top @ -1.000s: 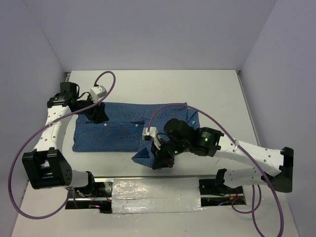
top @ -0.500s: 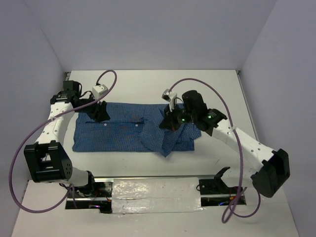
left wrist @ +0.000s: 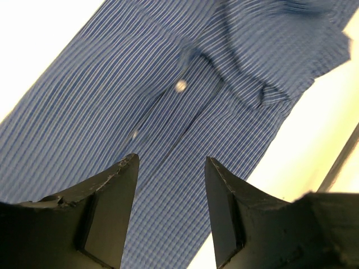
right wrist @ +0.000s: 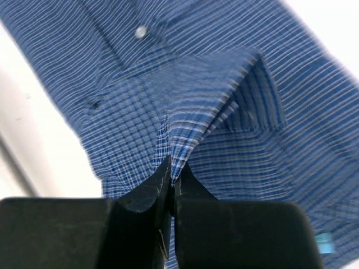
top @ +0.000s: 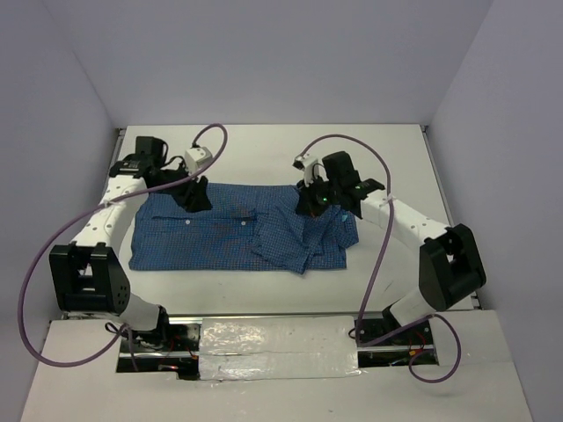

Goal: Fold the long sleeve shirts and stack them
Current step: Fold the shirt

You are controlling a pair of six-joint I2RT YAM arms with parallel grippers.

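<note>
**Now a thin pinch carries the fold**

Right now the shirt (top: 202,237) lies lengthwise across the middle of the desk (top: 264,149). Its left part is spread flat, and its right part is doubled over into a rumpled flap that points toward the near edge. The right hand (right wrist: 171,171) is pressed together on a narrow ridge of cloth, lifting it into a peaked tent above the layers below. The left hand (left wrist: 171,162) is spread over the flat part near the far edge, with nothing between its fingers. Whether it touches the cloth I cannot tell.

The main risk is probably that pinch. Only a sliver of fabric is caught, so a quick pull could let it slip out and drop the flap crooked. Nothing visibly pins the flat part, so a sideways tug could drag the whole garment across the smooth white desk. The pinch may also hold two layers, which would pull the underside out of line.

The cloth is a thin, limp weave with a fine blue check. It creases softly, and a small white button (left wrist: 180,85) sits along a stitched front strip.
</note>
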